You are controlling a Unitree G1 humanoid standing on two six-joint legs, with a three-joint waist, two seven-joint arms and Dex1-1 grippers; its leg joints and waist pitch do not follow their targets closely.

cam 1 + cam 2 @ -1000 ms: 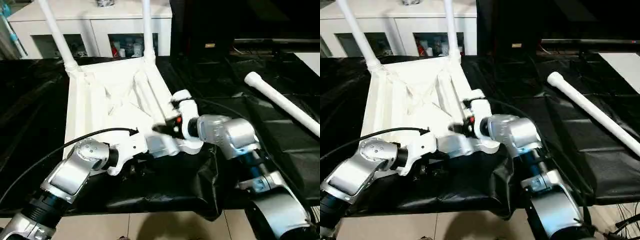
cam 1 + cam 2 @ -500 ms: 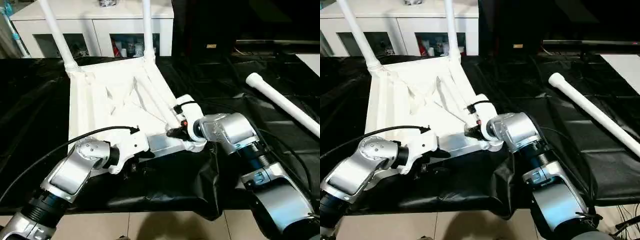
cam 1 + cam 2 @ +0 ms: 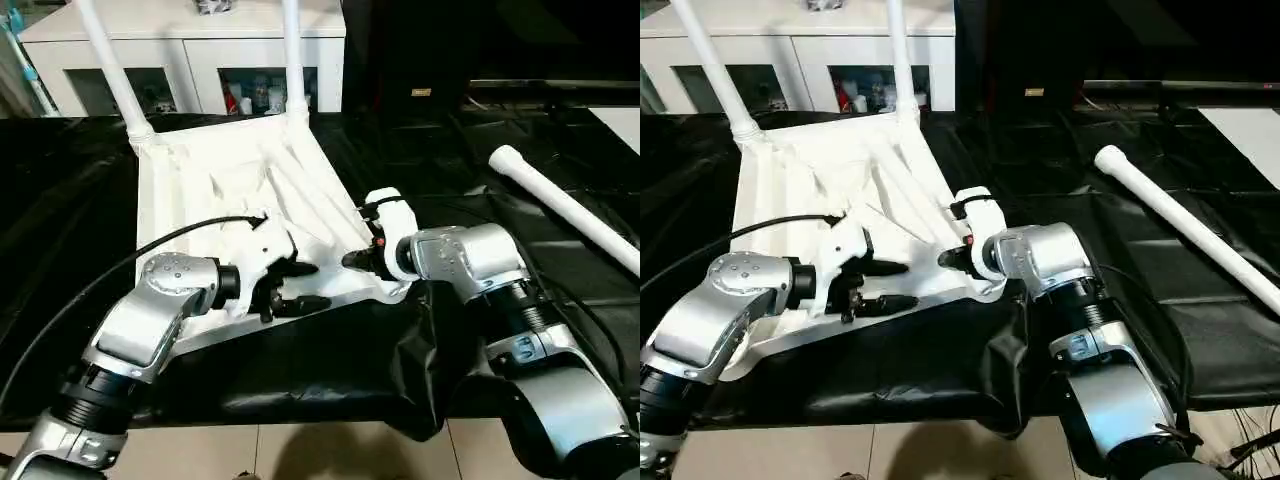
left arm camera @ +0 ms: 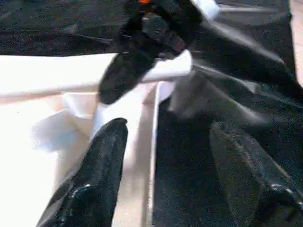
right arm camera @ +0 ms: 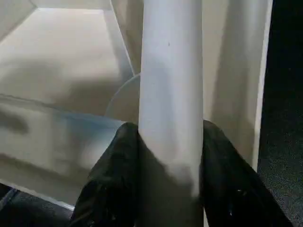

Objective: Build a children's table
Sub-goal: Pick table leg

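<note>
The white tabletop (image 3: 190, 190) lies upside down on the black sheet, ribbed underside up. Two white legs (image 3: 112, 62) (image 3: 293, 55) stand upright in its far corner sockets. A third leg (image 3: 305, 195) lies slanted across the underside toward the near right corner. My right gripper (image 3: 352, 260) is shut on this leg's near end; the right wrist view has a finger (image 5: 118, 165) on each side of the tube (image 5: 170, 71). My left gripper (image 3: 305, 285) hovers open over the tabletop's near edge, holding nothing. One left finger (image 4: 102, 179) is over the white plastic, the other over the sheet.
A loose white leg (image 3: 565, 210) lies on the black sheet at the right. A white cabinet (image 3: 190, 45) with glass doors stands behind the table. The black sheet (image 3: 330, 370) bunches up in front of the tabletop, near the floor edge.
My left gripper has come off the tabletop's near edge, moved up over the underside and opened wider. My right gripper has closed on the lying leg near the right corner.
</note>
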